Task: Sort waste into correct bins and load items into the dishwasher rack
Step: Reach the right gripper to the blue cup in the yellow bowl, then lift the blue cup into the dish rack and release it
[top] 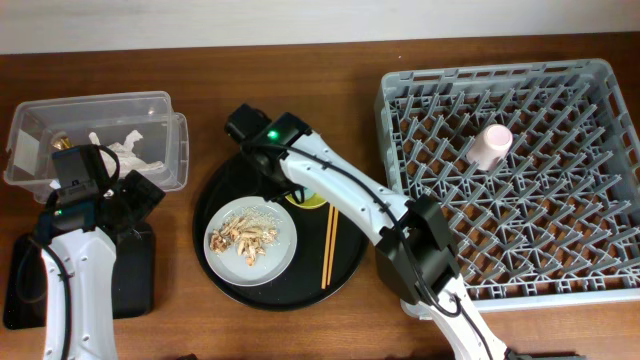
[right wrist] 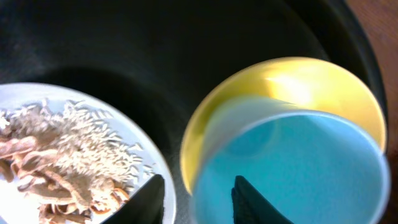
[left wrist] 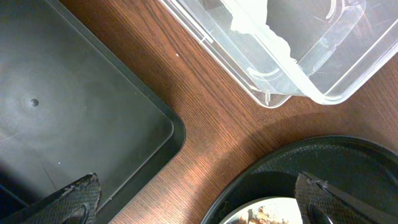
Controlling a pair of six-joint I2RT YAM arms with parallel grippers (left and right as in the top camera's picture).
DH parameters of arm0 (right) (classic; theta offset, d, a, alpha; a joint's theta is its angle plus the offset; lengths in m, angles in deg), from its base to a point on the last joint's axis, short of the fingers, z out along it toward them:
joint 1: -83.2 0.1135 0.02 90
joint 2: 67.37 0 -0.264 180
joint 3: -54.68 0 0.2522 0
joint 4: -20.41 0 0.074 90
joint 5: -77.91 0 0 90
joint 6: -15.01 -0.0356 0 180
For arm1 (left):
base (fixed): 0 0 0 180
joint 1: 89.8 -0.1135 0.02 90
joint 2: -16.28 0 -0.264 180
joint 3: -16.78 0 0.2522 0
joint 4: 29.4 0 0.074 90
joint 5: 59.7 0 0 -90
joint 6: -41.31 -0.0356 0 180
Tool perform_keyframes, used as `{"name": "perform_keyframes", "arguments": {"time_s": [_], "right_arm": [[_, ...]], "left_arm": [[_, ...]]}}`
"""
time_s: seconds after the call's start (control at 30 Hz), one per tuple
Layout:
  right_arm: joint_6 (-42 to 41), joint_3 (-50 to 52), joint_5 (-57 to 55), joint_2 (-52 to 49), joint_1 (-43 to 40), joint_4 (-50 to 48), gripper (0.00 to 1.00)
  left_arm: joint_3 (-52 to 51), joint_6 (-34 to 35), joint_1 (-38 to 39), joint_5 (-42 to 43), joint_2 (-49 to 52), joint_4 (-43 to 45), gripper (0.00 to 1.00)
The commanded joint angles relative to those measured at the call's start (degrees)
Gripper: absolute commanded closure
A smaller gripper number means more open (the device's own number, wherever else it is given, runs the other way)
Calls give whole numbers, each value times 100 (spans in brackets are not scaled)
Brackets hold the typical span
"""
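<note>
My right gripper (right wrist: 196, 199) is closing on the rim of the light-blue cup (right wrist: 298, 168), one finger inside and one outside, just above the yellow-green bowl (right wrist: 292, 81) on the round black tray. In the overhead view it (top: 290, 190) hides the cup. The grey-white plate (top: 250, 240) holds tan food scraps (right wrist: 56, 162) and crumbs. The chopsticks (top: 328, 245) lie to its right. The pink cup (top: 490, 145) lies in the dishwasher rack (top: 390, 100). My left gripper (left wrist: 199, 202) is open and empty between the shallow black tray (left wrist: 62, 99) and the clear tub (left wrist: 298, 56), which holds white paper (left wrist: 249, 18).
The large round black tray (top: 230, 180) sits mid-table between the bins and the rack; its rim shows in the left wrist view (left wrist: 323, 155). Bare wooden table lies between the black bin tray (top: 130, 280) and the round tray.
</note>
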Motion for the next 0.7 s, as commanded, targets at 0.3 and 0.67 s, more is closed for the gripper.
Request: {"name": "perform_keyframes", "arguments": {"time_s": [0.3,0.67], "right_arm": [[-22,-597,-678,-2,9,304,96],[365,-4417,-977,83,-1871,2643,96]], "left_arm": [[107,-48,-28,-26,-2,11,1],[107,-48,-28,-28,-2,11,1]]}}
